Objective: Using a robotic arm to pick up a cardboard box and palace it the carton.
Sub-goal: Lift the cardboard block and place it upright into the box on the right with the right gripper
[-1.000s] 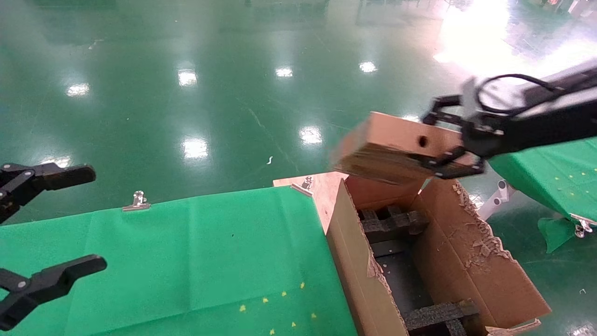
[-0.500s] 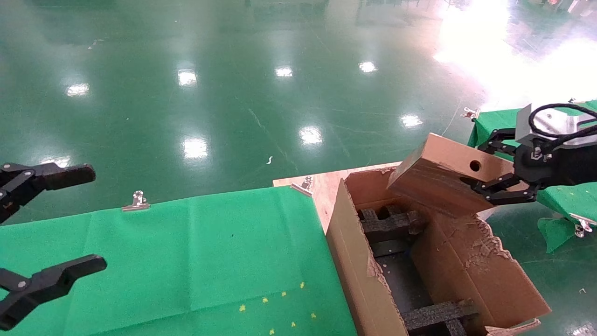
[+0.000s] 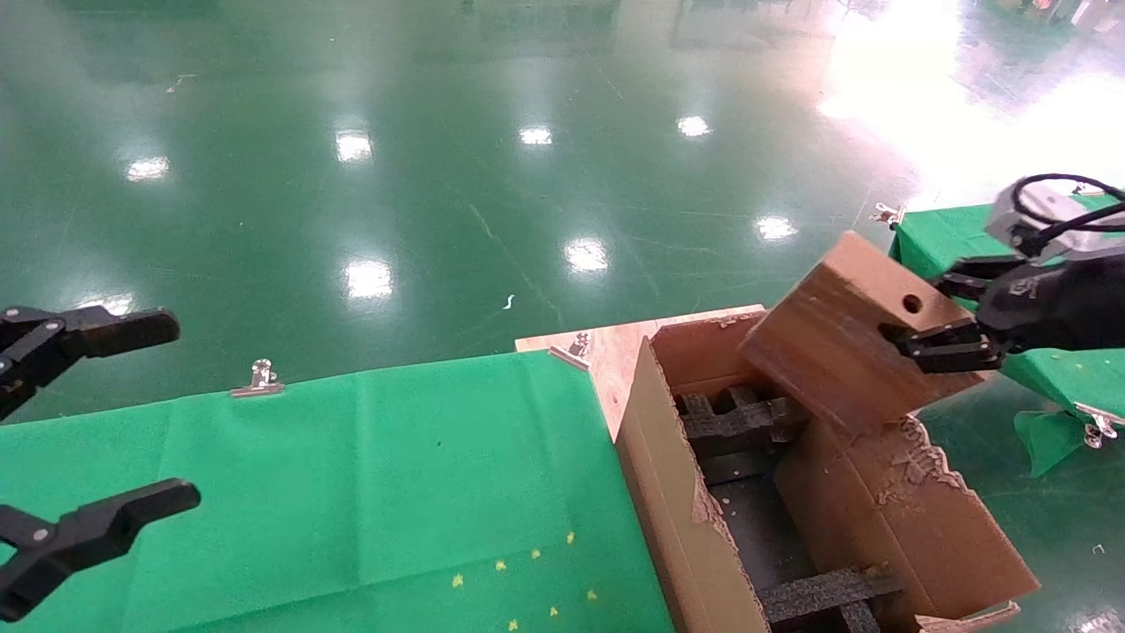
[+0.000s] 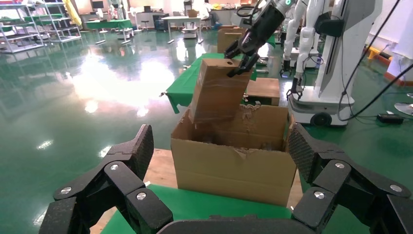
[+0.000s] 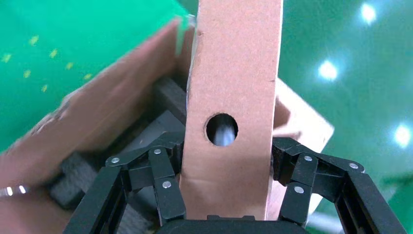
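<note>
- Right gripper (image 3: 932,338) clamped on the cardboard box (image 3: 848,338), fingers pressing both sides (hole face up).
- Box tilted, hanging over the carton (image 3: 888,519) at its far end, low corner at the rim.
- Left gripper (image 3: 83,422) wide open, holding nothing, parked over the green cloth (image 3: 352,483).

tilted cardboard box (image 3: 844,338), above open carton (image 3: 888,519)

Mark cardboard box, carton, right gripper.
cardboard box (image 3: 835,352), head view, broad taped face.
carton (image 3: 914,519), head view, inner right wall.
right gripper (image 5: 226,163), right wrist view, between its fingertips.
</note>
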